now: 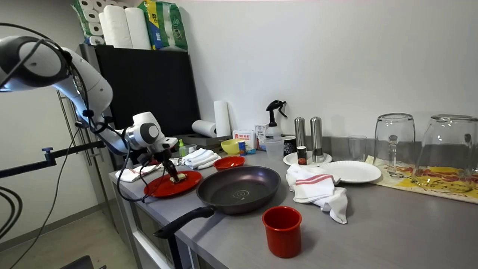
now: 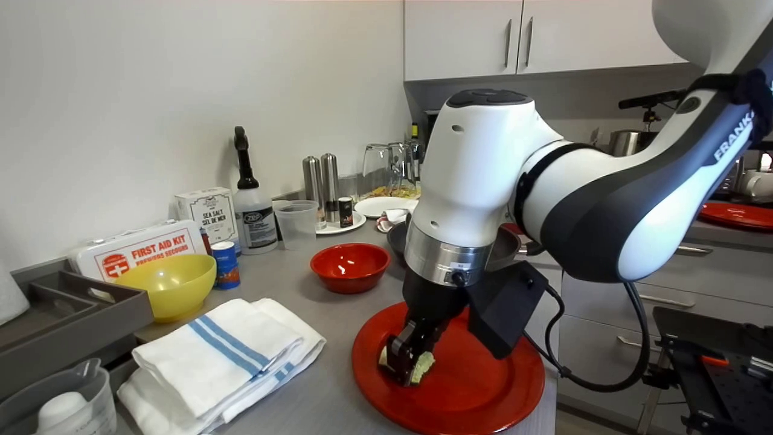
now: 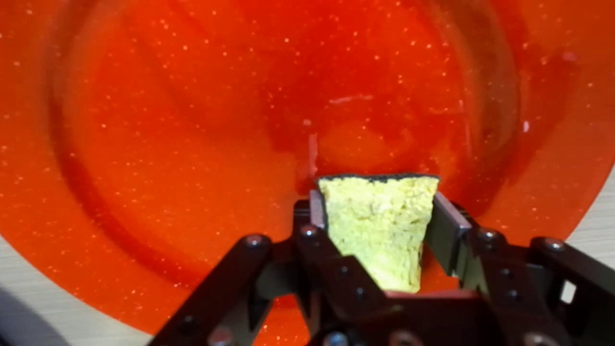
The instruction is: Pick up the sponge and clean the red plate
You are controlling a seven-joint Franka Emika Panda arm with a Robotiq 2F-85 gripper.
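Note:
The red plate [image 2: 477, 374] lies flat on the grey counter, close to its edge, and shows in both exterior views. Over its surface my gripper [image 3: 382, 209] points down, shut on the sponge [image 3: 377, 235]. The sponge is pale yellow-green with a dark edge, squeezed between the two finger pads [image 3: 442, 235] and narrower toward the palm. In an exterior view the sponge [image 2: 424, 366] pokes out past the fingers, low over the plate and off its centre. Its underside is hidden, so firm contact with the plate cannot be confirmed. Streaky wet-looking marks show on the plate [image 3: 192, 144] in the wrist view.
Beside the plate stand a black frying pan [image 1: 239, 186], its handle past the counter edge, and a small red bowl [image 2: 350, 269]. Folded towels [image 2: 217, 356] lie on another side. Further along are a red cup [image 1: 282, 235] and a crumpled towel [image 1: 317, 186]. My cable hangs near the plate.

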